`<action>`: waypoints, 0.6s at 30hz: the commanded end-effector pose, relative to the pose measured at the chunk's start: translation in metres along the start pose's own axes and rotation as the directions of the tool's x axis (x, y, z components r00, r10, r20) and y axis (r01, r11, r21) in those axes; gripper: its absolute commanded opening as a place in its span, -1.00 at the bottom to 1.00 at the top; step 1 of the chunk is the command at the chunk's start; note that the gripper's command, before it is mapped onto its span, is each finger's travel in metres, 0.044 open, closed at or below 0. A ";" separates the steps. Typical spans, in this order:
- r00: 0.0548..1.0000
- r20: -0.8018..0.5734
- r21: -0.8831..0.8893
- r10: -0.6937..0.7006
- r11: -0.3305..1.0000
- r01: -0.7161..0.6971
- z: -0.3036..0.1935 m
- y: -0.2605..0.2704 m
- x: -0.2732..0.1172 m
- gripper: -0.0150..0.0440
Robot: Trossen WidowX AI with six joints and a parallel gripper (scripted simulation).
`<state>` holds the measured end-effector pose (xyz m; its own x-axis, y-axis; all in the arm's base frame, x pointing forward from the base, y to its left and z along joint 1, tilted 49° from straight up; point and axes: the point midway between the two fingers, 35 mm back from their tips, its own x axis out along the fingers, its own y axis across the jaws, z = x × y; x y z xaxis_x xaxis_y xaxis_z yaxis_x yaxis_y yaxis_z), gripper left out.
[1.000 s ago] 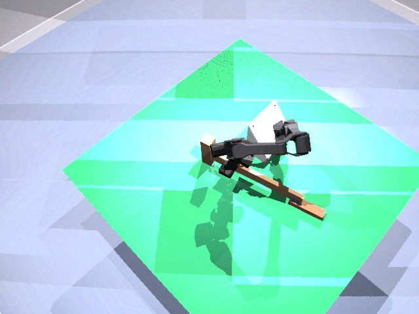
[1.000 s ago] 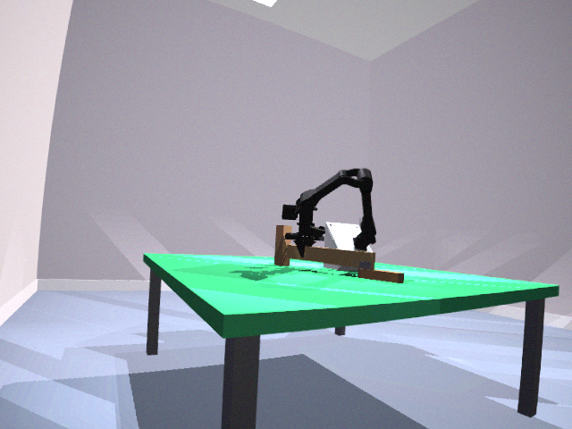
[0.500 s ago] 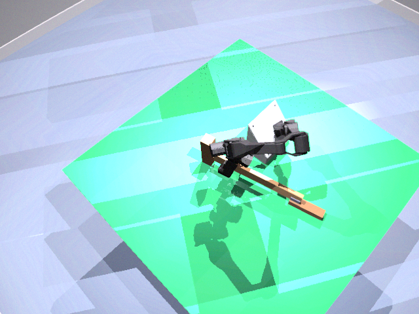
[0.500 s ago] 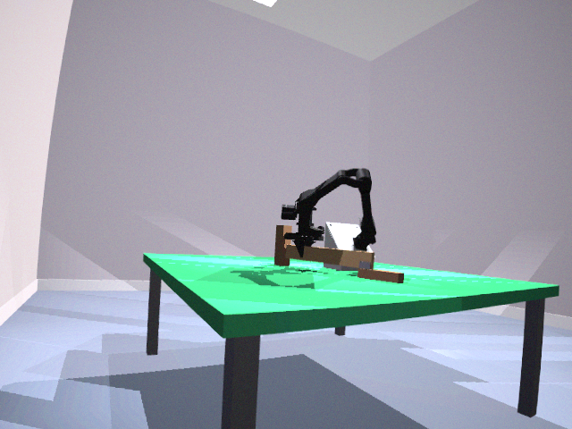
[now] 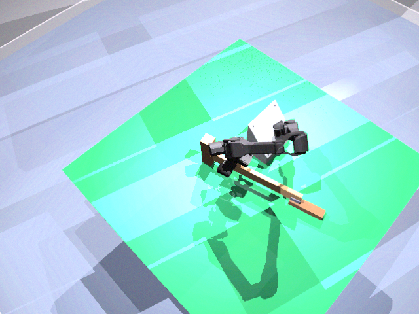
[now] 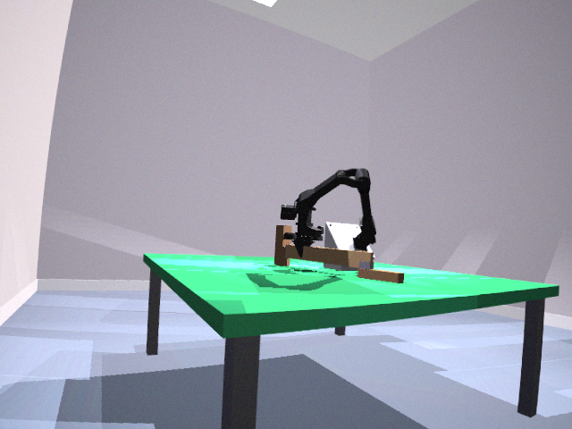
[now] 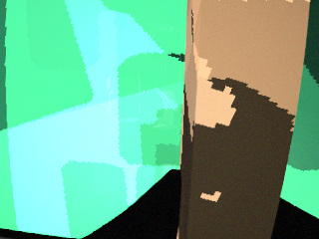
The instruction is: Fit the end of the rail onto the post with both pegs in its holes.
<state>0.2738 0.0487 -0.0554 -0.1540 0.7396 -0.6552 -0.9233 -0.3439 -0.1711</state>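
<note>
The wooden rail (image 5: 260, 177) (image 6: 323, 255) (image 7: 249, 45) runs from the post to the footboard block. My gripper (image 5: 235, 165) (image 6: 301, 250) is shut on it near the post end, with the black fingers on both sides of the rail in the wrist view. The near end is raised off the table and looks close to level. It appears at the upright post (image 5: 206, 152) (image 6: 280, 244) with no clear gap in the exterior view; contact cannot be told. The pegs and holes are hidden. The far end lies at the grey bracket (image 5: 295, 199) (image 6: 364, 264) on the low footboard block (image 5: 309, 209) (image 6: 383, 275).
A tilted white panel (image 5: 265, 125) (image 6: 342, 232) stands behind the rail, close to the arm's base. The arm arches above the rail, and its wrist is close beside the post top. The green table (image 5: 135, 216) (image 6: 258, 302) carries everything; its edges are well away from the rail.
</note>
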 end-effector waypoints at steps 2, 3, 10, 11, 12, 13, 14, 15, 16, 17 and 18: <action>1.000 -0.004 -0.002 -0.005 1.000 0.005 -0.003 -0.001 -0.002 -0.49; 1.000 -0.004 -0.002 -0.005 1.000 0.005 -0.004 -0.001 -0.002 -0.49; 1.000 -0.005 -0.002 -0.005 1.000 0.005 -0.005 -0.001 -0.002 -0.49; 1.000 -0.005 -0.002 -0.005 1.000 0.005 -0.006 -0.001 -0.002 -0.49; 1.000 -0.005 -0.002 -0.005 1.000 0.005 -0.006 -0.001 -0.002 -0.49; 1.000 -0.005 -0.002 -0.005 1.000 0.005 -0.006 -0.001 -0.002 -0.49; 1.000 -0.005 -0.002 -0.005 1.000 0.005 -0.007 -0.001 -0.002 -0.49; 1.000 -0.005 -0.002 -0.005 1.000 0.005 -0.007 -0.001 -0.002 -0.49; 1.000 -0.005 -0.002 -0.005 1.000 0.005 -0.007 -0.001 -0.002 -0.49; 1.000 -0.005 -0.002 -0.005 1.000 0.005 -0.007 -0.001 -0.002 -0.49; 1.000 0.002 0.001 0.002 1.000 -0.002 -0.004 0.000 0.000 -0.40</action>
<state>0.2749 0.0468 -0.0582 -0.1570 0.7403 -0.6537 -0.9232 -0.3452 -0.1692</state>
